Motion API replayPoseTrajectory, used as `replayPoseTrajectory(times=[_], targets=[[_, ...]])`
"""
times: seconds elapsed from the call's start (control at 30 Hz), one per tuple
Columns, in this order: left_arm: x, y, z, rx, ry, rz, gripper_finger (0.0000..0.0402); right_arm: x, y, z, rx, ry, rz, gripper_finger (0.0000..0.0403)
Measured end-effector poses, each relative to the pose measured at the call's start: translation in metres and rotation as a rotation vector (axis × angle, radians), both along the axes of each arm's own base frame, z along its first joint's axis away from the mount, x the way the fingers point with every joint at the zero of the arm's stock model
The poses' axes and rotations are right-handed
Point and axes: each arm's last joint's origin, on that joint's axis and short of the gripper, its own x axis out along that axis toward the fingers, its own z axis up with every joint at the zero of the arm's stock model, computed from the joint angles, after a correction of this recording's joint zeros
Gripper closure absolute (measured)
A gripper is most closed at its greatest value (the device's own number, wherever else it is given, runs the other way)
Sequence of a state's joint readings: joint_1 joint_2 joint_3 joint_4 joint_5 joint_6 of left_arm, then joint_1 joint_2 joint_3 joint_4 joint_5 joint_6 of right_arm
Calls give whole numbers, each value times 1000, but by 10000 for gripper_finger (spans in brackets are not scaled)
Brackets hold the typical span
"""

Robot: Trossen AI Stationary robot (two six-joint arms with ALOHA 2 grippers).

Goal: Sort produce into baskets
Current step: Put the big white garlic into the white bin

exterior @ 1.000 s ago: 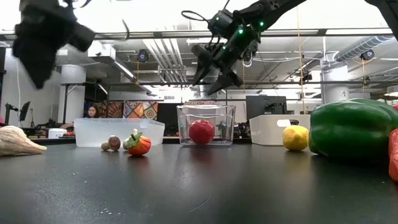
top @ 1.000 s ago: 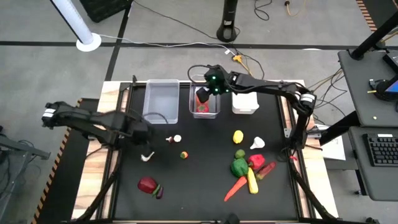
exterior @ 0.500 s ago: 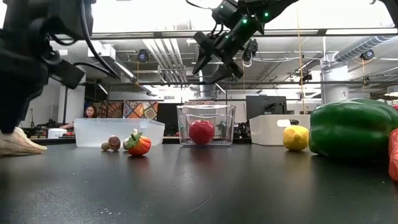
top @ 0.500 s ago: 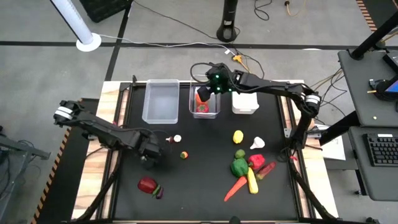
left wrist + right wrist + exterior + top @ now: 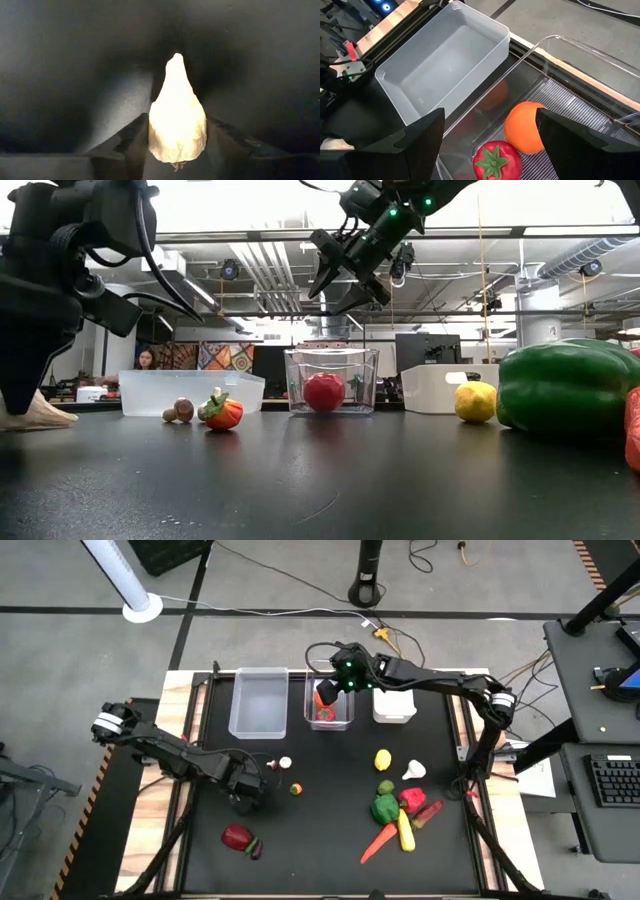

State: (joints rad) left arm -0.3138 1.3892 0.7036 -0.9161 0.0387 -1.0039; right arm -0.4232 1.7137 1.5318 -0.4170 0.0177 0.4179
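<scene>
A white garlic [image 5: 176, 100] lies on the black table, and my left gripper [image 5: 243, 798] is down on it, shut on its broad end. In the low view the garlic [image 5: 42, 416] shows under that gripper [image 5: 20, 390]. My right gripper [image 5: 330, 692] hangs open and empty above the middle clear basket [image 5: 329, 722], which holds an orange [image 5: 526, 127] and a red fruit with a green top [image 5: 494, 160]. A clear basket [image 5: 259, 703] stands to its left and a white basket [image 5: 394, 705] to its right. My left gripper pinches the garlic's broad end [image 5: 154, 135] between its two fingers, one on each side. The fingers come from above, pointing down. The garlic lies on the table, its pointed tip [image 5: 175, 57] sticking out past the fingers.
Near the middle lie a mushroom [image 5: 281, 764] and a small red-green piece [image 5: 296, 788]. A red apple [image 5: 237, 836] and a purple piece [image 5: 254, 849] lie near the front left. At the right lie a lemon [image 5: 383, 759], another white garlic [image 5: 414, 771], a green pepper [image 5: 385, 808], a carrot [image 5: 378, 842] and corn [image 5: 406, 832].
My left gripper has moved toward the table's right and near edges and gone down onto the white garlic, which stays on the table. My right gripper has risen a little above the middle basket.
</scene>
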Motion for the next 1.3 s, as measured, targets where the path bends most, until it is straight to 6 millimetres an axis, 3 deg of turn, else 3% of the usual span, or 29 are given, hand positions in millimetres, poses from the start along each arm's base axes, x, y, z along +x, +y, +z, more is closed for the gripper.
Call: replayPoseTrajectory(times=[0.13, 0.27, 0.4, 0.57, 0.8, 1.03, 1.17, 1.3], targets=[[-1, 0, 3, -12, -15, 1, 294, -1, 1, 1, -5, 8, 7, 101], [1, -1, 17, -49, -73, -8, 300, -6, 3, 3, -1, 37, 15, 101], [8, -2, 48, -60, -219, -52, 290, -13, 7, 12, 5, 37, 39, 101], [19, 7, 101, 67, -465, -119, 288, -19, 18, 32, 5, -40, 115, 101], [18, 38, 169, 399, -687, -240, 287, -17, 54, 64, -91, -186, 273, 101], [11, 70, 222, 556, -997, -240, 287, -8, 97, 92, -221, -387, 413, 101], [10, 71, 241, 561, -1273, -296, 287, -1, 122, 106, -317, -520, 493, 101], [12, 70, 246, 552, -1392, -315, 287, 3, 140, 118, -407, -651, 532, 104]])
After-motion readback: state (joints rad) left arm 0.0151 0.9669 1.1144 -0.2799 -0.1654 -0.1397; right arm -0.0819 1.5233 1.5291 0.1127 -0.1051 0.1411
